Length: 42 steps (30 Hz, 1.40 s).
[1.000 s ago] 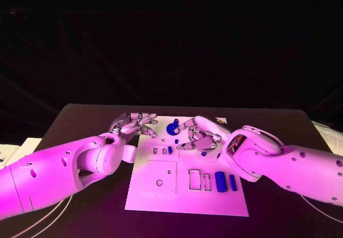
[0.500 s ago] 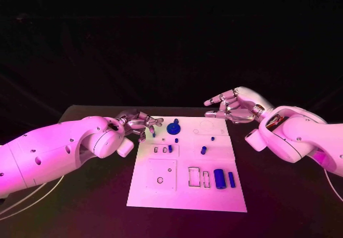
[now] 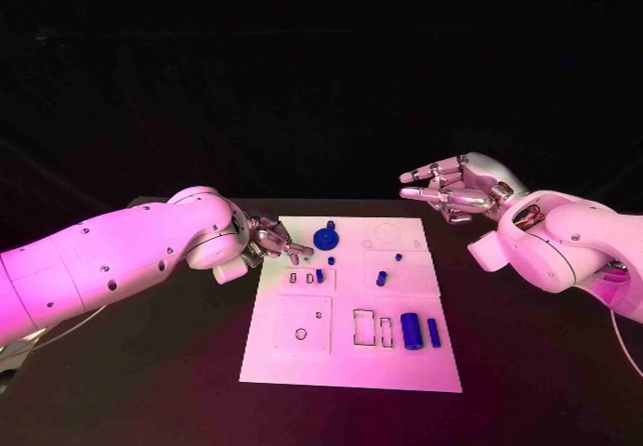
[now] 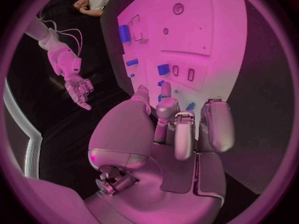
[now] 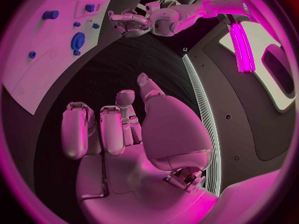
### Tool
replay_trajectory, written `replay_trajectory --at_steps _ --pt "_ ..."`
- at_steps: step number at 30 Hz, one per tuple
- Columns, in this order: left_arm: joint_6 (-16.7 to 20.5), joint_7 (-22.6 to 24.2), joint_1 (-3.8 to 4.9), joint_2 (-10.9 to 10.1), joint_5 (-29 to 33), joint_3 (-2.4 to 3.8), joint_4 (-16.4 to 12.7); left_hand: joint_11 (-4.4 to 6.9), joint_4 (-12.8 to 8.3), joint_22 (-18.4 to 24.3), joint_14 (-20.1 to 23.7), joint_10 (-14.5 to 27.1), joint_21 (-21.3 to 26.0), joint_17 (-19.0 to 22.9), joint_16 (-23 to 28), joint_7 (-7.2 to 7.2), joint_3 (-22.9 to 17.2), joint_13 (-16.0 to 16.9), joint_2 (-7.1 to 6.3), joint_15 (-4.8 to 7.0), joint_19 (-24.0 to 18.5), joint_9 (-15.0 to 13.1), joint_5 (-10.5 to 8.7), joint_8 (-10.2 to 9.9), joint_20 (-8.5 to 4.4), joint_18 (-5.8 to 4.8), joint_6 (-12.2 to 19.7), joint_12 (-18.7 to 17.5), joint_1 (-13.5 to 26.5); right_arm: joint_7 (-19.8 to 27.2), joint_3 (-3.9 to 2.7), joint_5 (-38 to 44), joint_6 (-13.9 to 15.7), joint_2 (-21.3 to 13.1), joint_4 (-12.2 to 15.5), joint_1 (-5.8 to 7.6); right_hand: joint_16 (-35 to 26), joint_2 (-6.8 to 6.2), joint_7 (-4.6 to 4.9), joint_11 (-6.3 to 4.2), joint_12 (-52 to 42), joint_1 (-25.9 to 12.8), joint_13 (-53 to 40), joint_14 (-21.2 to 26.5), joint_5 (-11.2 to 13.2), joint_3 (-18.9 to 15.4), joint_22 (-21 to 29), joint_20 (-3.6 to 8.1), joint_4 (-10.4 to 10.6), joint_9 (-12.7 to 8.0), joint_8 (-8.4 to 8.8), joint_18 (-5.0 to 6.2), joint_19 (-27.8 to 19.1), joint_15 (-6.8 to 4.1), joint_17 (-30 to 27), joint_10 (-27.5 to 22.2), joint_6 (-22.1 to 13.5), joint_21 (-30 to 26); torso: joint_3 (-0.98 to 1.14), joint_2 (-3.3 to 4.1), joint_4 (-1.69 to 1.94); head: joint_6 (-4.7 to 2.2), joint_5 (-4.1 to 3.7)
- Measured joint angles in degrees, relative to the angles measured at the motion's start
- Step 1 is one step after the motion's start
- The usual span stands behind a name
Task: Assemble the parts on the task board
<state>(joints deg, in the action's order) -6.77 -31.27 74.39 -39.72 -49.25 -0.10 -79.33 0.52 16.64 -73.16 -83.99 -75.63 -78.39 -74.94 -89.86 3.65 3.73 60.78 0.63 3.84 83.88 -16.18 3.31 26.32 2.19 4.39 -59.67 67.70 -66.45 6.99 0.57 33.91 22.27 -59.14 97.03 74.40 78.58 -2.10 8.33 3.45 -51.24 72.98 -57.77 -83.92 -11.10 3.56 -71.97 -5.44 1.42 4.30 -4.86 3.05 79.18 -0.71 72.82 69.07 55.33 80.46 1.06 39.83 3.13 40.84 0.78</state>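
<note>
As no writing shows, task board (image 3: 352, 372), blue parts (image 3: 413, 332)

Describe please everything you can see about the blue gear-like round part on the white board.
The blue round part is a flat toothed disc, plastic by its look, with a short peg beside its far edge. It sits near the far edge of the task board, left of centre. The left hand is close beside it but apart; nothing touches it.

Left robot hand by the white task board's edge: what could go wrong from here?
1. The left robot hand sits with curled fingers at the white task board edge; it may nudge the board.
2. Small blue pegs stand nearby; a sweep could topple them.
3. The right robot hand hovers off-board, so it cannot steady anything.
</note>
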Motion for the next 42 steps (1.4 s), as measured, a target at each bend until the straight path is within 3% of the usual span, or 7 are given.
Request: replay_trajectory --at_steps 3,4,8,14,24,27,42 --pt "-1.84 -1.91 0.23 1.41 -1.79 -0.17 1.36 0.43 0.03 -1.62 -0.02 -0.79 -1.34 0.0 0.0 -0.2 2.23 2.65 -0.06 0.14 0.0 -1.91 -0.35 1.95 0.0 -0.2 0.2 2.16 1.53 -0.07 0.02 -0.52 -0.08 0.11 -0.37 0.01 -0.31 0.31 0.0 0.0 0.0 -0.31 0.03 0.0 0.26 -0.35 0.22 0.1 0.35 0.0 0.0 0.0 -0.1 0.0 -0.2 0.0 0.0 -0.05 0.0 0.0 -0.01 0.18 0.02" --pt "-2.42 -2.61 0.28 2.01 -2.31 -0.22 1.94 0.52 0.07 -1.73 0.01 -0.89 -1.63 0.0 0.0 -0.24 2.78 3.15 -0.13 0.36 0.03 -2.44 -0.35 2.5 -0.03 -0.83 0.24 2.56 1.73 -0.1 0.03 -0.69 -0.11 0.17 -0.52 0.01 -0.31 0.31 0.0 0.0 0.0 -0.31 0.08 0.0 0.81 -0.52 0.32 0.2 0.52 -0.01 0.0 0.0 -0.21 0.0 -0.26 0.0 0.0 -0.23 0.0 0.01 -0.02 0.22 0.03" --pt "-3.59 -4.24 0.4 4.04 -3.36 -0.46 3.95 0.94 0.03 -1.79 -0.01 -1.3 -2.6 0.01 0.0 -1.01 5.41 4.88 0.12 0.79 0.06 -5.12 -0.35 4.96 -0.55 -0.84 1.01 3.88 2.99 -0.19 0.04 -0.99 -0.22 0.44 -0.85 0.01 -0.66 0.44 0.0 0.0 0.0 -0.44 0.17 0.0 1.6 -0.9 0.51 0.2 0.53 -0.01 0.0 0.0 -0.21 0.0 -0.37 0.0 0.0 -0.35 -0.04 0.06 0.0 0.41 0.07" --pt "-4.67 -5.67 0.43 6.25 -4.08 -0.94 6.16 1.01 0.06 -1.79 -0.01 -1.37 -3.05 0.01 0.0 -1.41 7.68 5.84 0.34 0.79 0.27 -7.79 -0.35 7.08 -0.76 -0.84 2.28 4.43 3.21 -0.3 0.06 -1.04 -0.44 0.73 -1.08 0.01 -0.67 0.44 0.0 0.01 0.0 -0.44 0.28 0.0 1.6 -1.06 0.65 0.2 0.68 -0.01 0.0 0.0 -0.2 0.0 -0.57 0.0 0.0 -0.35 -0.08 0.13 -0.04 0.63 0.18" --pt "-5.77 -6.63 0.44 8.65 -4.47 -1.4 8.33 1.22 0.01 -1.78 0.0 -1.58 -3.49 0.02 0.0 -1.41 8.99 6.25 0.65 0.78 0.07 -9.73 -0.35 8.31 -0.96 -0.83 3.09 4.66 2.91 -0.42 0.07 -0.95 -0.74 1.21 -1.76 0.02 -0.97 0.44 0.0 0.01 0.0 -0.44 0.28 0.0 1.81 -1.06 0.72 0.2 0.68 -0.02 0.0 0.03 -0.2 0.0 -0.69 0.0 0.0 -0.35 -0.08 0.13 -0.03 0.97 0.1" --pt "-5.98 -6.72 0.44 9.28 -4.49 -1.45 8.95 1.22 -0.14 -1.78 -0.17 -1.58 -3.49 0.02 0.0 -1.61 9.14 6.3 0.82 0.96 0.07 -10.0 -0.35 8.59 -0.96 -0.83 3.29 4.66 2.74 -0.45 0.08 -0.91 -0.85 1.44 -1.94 0.02 -0.97 0.44 0.0 0.01 0.0 -0.44 0.28 0.0 1.81 -1.06 0.8 0.2 0.68 -0.02 0.0 0.89 -0.2 0.0 -0.69 0.0 0.0 -0.56 -0.08 0.14 -0.03 1.05 0.1" --pt "-7.28 -6.77 0.43 11.93 -4.51 -1.55 11.64 1.22 -0.31 -1.77 -0.2 -1.58 -3.49 0.03 0.0 -1.6 9.61 6.4 1.86 0.97 0.07 -11.55 -0.35 9.39 -0.95 -0.83 4.09 4.66 1.08 -0.57 0.11 -0.76 -1.34 2.06 -2.46 0.02 -0.97 0.9 -0.01 0.01 0.0 0.02 0.43 0.0 0.99 -1.67 1.02 0.2 0.71 -0.02 0.0 0.89 -0.2 0.0 -0.73 0.0 -0.01 -0.78 -0.02 0.16 -0.04 1.38 0.11"
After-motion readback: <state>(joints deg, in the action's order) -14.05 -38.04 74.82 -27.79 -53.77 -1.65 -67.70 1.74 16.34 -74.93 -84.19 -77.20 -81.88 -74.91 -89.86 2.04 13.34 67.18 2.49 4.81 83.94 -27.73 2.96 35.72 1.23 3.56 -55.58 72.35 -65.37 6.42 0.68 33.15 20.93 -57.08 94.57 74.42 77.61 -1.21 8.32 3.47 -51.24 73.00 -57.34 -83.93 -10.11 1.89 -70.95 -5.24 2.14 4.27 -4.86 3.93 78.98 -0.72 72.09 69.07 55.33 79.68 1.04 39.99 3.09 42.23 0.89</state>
